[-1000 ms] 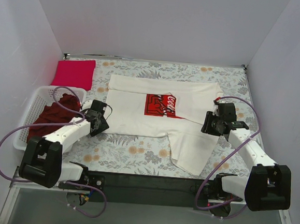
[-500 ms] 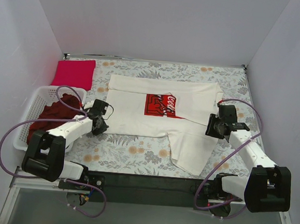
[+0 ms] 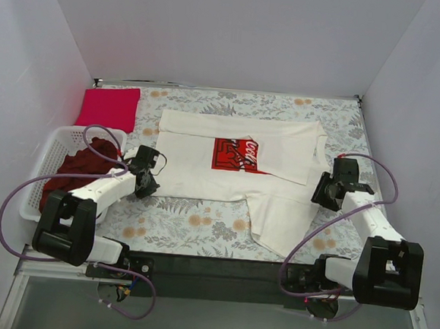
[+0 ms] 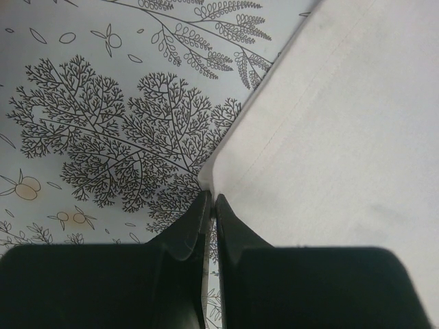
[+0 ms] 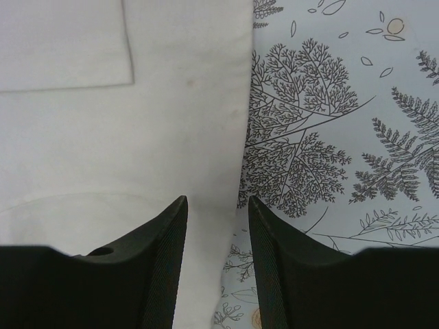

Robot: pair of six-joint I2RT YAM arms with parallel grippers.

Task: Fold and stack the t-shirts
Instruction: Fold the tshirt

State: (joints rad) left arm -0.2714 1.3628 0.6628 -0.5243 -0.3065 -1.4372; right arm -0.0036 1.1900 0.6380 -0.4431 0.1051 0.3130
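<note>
**Top view:** The cream shirt [image 3: 236, 158] lies flat on the tabletop [image 3: 200, 224], print up, between the two sets of fingers. The left fingers [image 3: 150, 180] sit at its near left corner. The right fingers [image 3: 324, 194] sit at its right edge. The pink shirt [image 3: 109, 106] lies folded well beyond the left fingers. The maroon shirt [image 3: 71, 172] is in the basket [image 3: 50, 147], to their left.

**Left wrist view:** The fingers [image 4: 192, 226] are closed tip to tip at the cream hem corner. Cloth [image 4: 343, 137] extends ahead and right of the tips. Whether cloth is pinched cannot be determined.

**Right wrist view:** The fingers [image 5: 168, 233] stand moderately apart and hold nothing. The shirt edge runs into the gap, with cloth [image 5: 137, 137] ahead-left and tabletop [image 5: 329, 137] ahead-right.
</note>
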